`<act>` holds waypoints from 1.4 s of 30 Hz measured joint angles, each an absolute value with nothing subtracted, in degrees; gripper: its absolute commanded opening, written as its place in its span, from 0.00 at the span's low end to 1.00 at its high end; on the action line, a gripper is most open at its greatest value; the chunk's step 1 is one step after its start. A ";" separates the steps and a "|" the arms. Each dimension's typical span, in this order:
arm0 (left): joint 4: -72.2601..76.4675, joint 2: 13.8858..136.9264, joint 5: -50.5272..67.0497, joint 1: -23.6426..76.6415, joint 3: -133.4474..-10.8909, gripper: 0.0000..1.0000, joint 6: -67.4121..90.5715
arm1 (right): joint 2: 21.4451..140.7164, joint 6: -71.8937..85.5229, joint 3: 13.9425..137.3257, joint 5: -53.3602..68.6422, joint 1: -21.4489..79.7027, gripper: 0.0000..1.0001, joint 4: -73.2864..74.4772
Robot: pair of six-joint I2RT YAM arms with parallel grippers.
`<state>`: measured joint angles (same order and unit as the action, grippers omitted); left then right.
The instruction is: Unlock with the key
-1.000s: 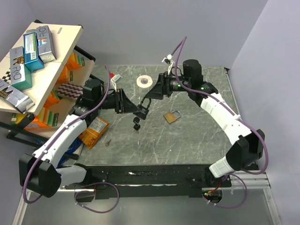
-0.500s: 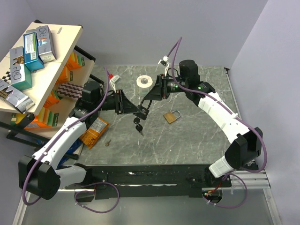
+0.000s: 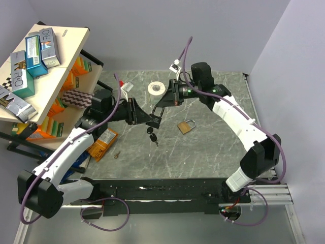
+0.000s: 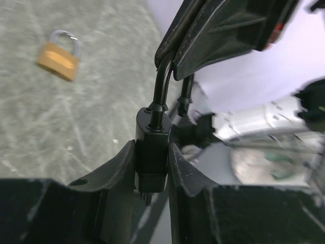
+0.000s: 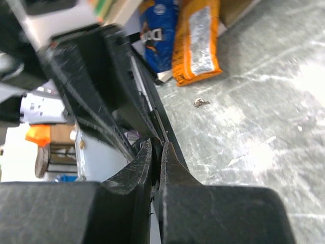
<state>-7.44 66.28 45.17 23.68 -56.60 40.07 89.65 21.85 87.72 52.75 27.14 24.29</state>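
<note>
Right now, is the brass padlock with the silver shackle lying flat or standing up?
Lying flat. The brass padlock rests on its broad face on the grey marbled table, with nothing touching it.

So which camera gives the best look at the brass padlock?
Left wrist: the brass padlock lies large and unblocked, body and shackle both visible, though slightly blurred. Top external shows it whole but small. Right wrist does not show it.

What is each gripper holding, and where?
The left gripper clamps a black padlock by its body; the right gripper appears shut on its shackle.
</note>
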 measured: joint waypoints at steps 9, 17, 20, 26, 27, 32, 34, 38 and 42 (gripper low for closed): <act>-18.13 69.06 19.44 33.26 -64.97 0.01 30.94 | 95.07 22.98 99.90 40.77 27.64 0.00 38.81; -18.13 71.68 10.83 36.91 -65.30 0.01 31.38 | 95.09 27.51 99.42 34.00 28.73 0.38 39.86; -17.41 71.85 10.41 36.84 -64.47 0.01 33.32 | 95.07 29.50 98.85 33.89 28.71 0.54 37.82; -15.51 71.85 11.55 33.74 -61.08 0.01 37.17 | 93.12 35.66 91.35 37.52 27.09 0.64 29.19; -15.42 71.83 11.73 33.12 -60.62 0.01 37.74 | 93.01 36.56 90.63 37.67 26.70 0.66 28.60; -12.01 70.94 13.63 30.39 -57.84 0.01 41.06 | 91.37 37.30 89.08 36.67 25.67 0.74 26.81; -10.31 70.06 14.70 29.63 -56.84 0.01 42.35 | 89.43 37.85 86.43 36.97 25.17 0.75 24.93; -5.76 68.20 18.11 28.29 -55.35 0.01 45.52 | 84.03 40.58 76.01 39.33 23.53 0.75 16.93; -1.72 66.24 21.52 27.00 -54.30 0.01 49.04 | 83.26 42.50 70.54 42.46 22.68 0.75 9.89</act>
